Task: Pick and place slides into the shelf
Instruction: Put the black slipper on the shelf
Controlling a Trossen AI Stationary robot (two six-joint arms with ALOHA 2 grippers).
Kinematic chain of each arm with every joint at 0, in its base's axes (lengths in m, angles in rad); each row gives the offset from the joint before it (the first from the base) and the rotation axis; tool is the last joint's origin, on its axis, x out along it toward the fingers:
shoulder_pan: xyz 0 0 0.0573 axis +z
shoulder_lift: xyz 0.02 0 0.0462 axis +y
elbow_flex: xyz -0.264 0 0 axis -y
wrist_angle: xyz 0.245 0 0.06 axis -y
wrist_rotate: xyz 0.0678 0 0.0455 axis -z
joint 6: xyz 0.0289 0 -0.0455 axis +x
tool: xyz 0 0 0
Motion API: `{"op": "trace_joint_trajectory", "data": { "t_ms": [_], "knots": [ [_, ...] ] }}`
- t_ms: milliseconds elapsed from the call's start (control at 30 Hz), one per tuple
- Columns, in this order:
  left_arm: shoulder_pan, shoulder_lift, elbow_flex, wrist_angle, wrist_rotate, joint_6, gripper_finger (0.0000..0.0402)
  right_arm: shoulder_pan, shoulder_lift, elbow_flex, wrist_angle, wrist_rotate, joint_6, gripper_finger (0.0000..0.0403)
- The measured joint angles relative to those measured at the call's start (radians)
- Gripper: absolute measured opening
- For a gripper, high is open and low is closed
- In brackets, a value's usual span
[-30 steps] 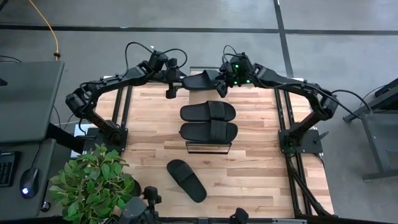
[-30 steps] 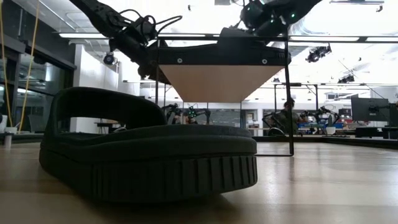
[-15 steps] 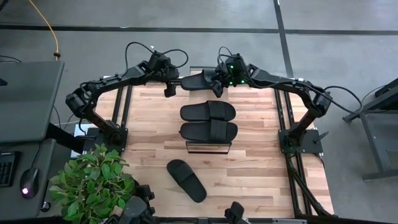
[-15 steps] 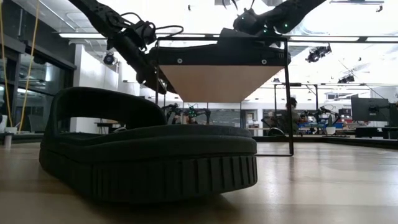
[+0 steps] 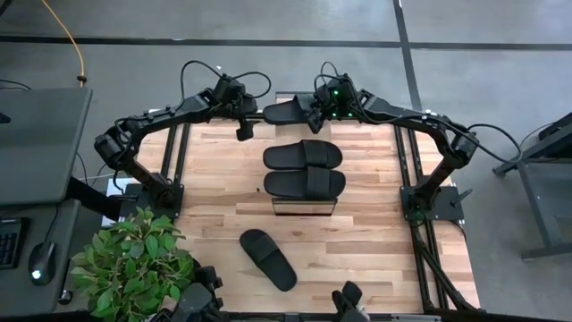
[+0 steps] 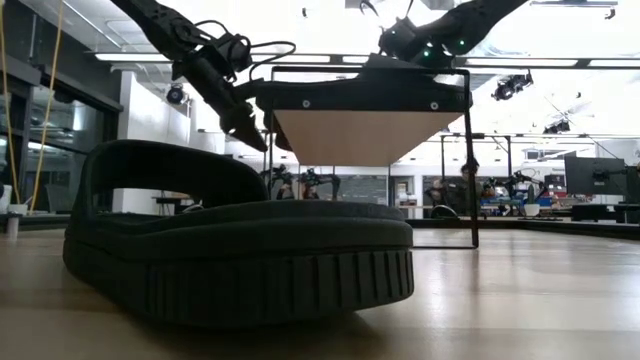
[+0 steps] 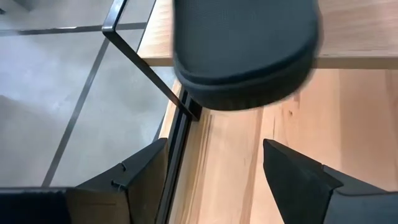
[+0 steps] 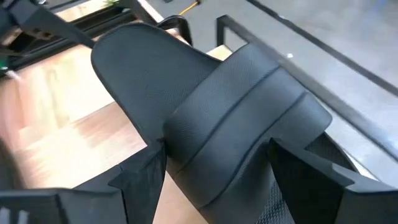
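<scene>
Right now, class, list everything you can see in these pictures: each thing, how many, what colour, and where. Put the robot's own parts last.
slides: four, black; two on the shelf top, one on the table's near part, one at the shelf's far end between the claws.
shelf: one, light wood, dark frame; mid-table.
table: one, light wood.
plant: one, green; near left corner.
left claw: one, dark, open; just off the far slide's end.
right claw: one, dark, around the far slide's strap.
</scene>
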Motion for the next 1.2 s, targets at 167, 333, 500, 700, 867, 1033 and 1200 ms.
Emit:
{"op": "trace_joint_trajectory", "data": {
  "t_ms": [167,333,500,700,867,1033,1200],
  "knots": [
    [0.0,0.0,0.0,0.002,0.025,-0.016,0.0244,0.007,-0.017,-0.003,0.005,-0.001,-0.021,0.027],
    [0.0,0.0,0.0,0.002,0.031,-0.019,0.0244,0.031,-0.052,-0.004,0.022,-0.01,-0.017,0.027],
    [0.0,0.0,0.0,0.002,0.031,-0.034,0.0242,0.06,-0.058,-0.004,0.022,-0.111,-0.012,0.027],
    [0.0,0.0,0.0,0.001,0.047,-0.037,0.0241,0.089,-0.059,-0.004,0.026,-0.158,0.005,0.027],
    [0.0,0.0,0.0,0.002,0.092,-0.043,0.0241,0.089,-0.046,-0.002,0.026,-0.109,0.005,0.027],
    [-0.001,0.0,0.0,0.003,0.107,-0.046,0.0241,0.089,-0.039,-0.002,0.029,-0.031,-0.003,0.027],
    [0.0,0.0,0.0,0.002,0.107,-0.047,0.0241,0.088,-0.039,-0.001,0.027,0.085,-0.017,0.027]
  ]
}}
